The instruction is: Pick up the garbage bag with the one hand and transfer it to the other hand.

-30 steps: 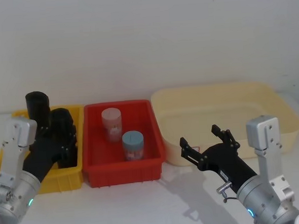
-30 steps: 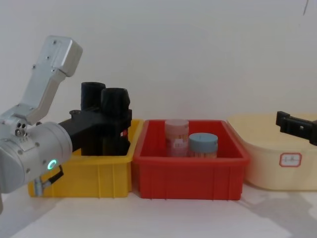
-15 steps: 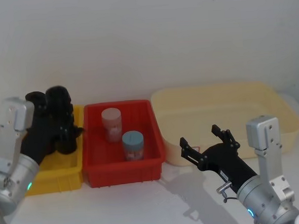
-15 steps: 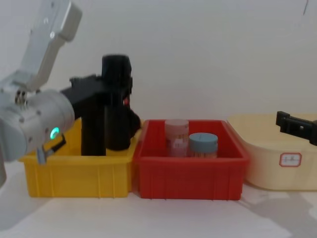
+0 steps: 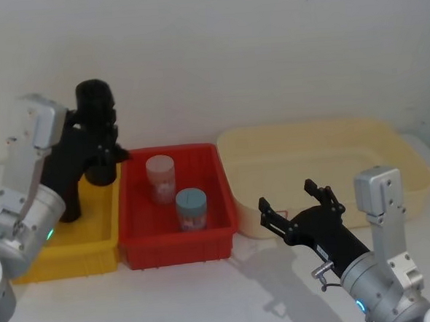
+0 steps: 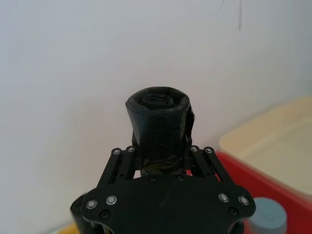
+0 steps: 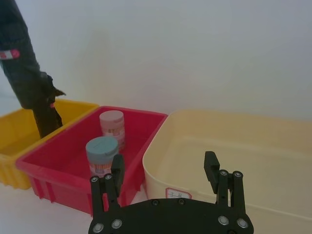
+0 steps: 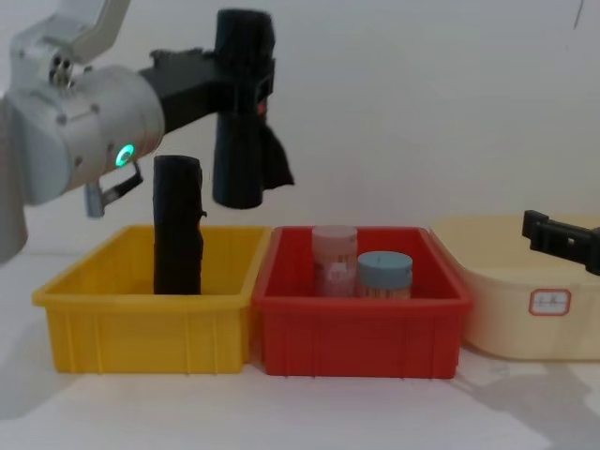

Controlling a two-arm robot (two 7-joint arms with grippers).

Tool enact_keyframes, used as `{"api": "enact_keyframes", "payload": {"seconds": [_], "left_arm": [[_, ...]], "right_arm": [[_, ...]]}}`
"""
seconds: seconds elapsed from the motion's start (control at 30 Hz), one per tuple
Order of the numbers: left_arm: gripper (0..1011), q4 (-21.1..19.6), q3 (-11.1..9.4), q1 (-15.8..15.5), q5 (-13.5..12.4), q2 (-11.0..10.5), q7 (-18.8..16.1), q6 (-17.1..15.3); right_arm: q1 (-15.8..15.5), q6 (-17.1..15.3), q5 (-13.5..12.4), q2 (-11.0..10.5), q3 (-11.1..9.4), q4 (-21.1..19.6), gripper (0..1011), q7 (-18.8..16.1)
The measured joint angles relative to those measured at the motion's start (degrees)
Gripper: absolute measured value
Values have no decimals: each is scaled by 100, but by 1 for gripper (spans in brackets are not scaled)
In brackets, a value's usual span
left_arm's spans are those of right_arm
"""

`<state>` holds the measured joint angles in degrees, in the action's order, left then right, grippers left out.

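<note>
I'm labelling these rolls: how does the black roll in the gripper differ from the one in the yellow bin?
The garbage bag hangs aloft, clamped by the left gripper; the plain roll stands in the yellow bin. The garbage bag has a red label and a loose flap; the plain roll shows neither. Both are black, upright cylinders. The right gripper is open by the cream tub.

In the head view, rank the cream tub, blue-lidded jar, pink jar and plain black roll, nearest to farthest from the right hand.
From the right hand:
1. cream tub, just ahead of it
2. blue-lidded jar, front of the red bin
3. pink jar, farther back in the red bin
4. plain black roll, in the yellow bin, far left
</note>
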<state>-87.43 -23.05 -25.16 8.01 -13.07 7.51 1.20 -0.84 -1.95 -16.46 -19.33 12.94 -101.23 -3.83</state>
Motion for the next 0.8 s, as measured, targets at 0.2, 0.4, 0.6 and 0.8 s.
{"api": "enact_keyframes", "payload": {"seconds": [0.2,0.4,0.6,0.8], "left_arm": [[411,-93,-107,-123,-12,58,203,-99],[411,-59,-228,-251,25,160,439,-111],[411,122,-379,-414,124,323,762,-40],[411,375,-524,-581,258,495,1116,110]], "right_arm": [[0,0,0,0,0,0,1001,0],[0,0,0,0,0,0,1001,0],[0,0,0,0,0,0,1001,0],[0,0,0,0,0,0,1001,0]]}}
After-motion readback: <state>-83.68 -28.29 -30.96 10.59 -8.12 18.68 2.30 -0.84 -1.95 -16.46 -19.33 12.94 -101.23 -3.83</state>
